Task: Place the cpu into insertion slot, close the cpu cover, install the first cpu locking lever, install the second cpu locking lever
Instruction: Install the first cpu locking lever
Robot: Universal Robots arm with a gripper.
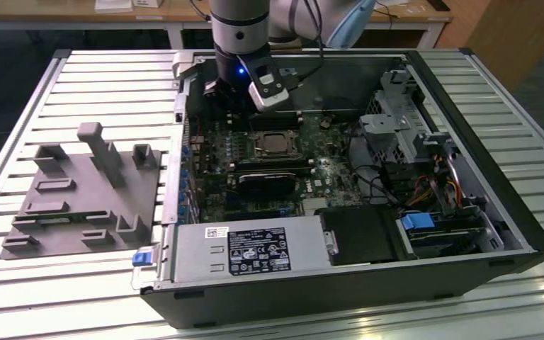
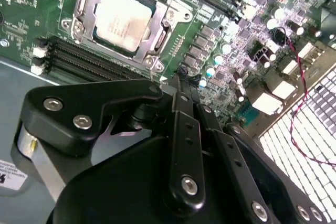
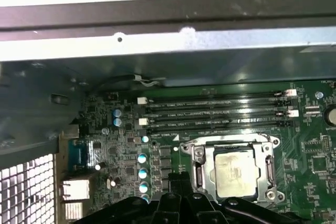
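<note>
The cpu (image 2: 125,18) sits flat in the insertion slot (image 2: 158,13) on the green motherboard (image 3: 315,150), its silvery top facing up. The cpu cover (image 2: 83,4) lies down around it, framing the chip through its window. In the second wrist view the gripper (image 2: 181,74) hangs just beside a corner of the socket with its fingers pressed together, pinching nothing. Long black memory slots (image 3: 215,111) run just beside the socket. The open computer case (image 1: 348,283) lies on the slatted tabletop (image 1: 83,78)
</note>
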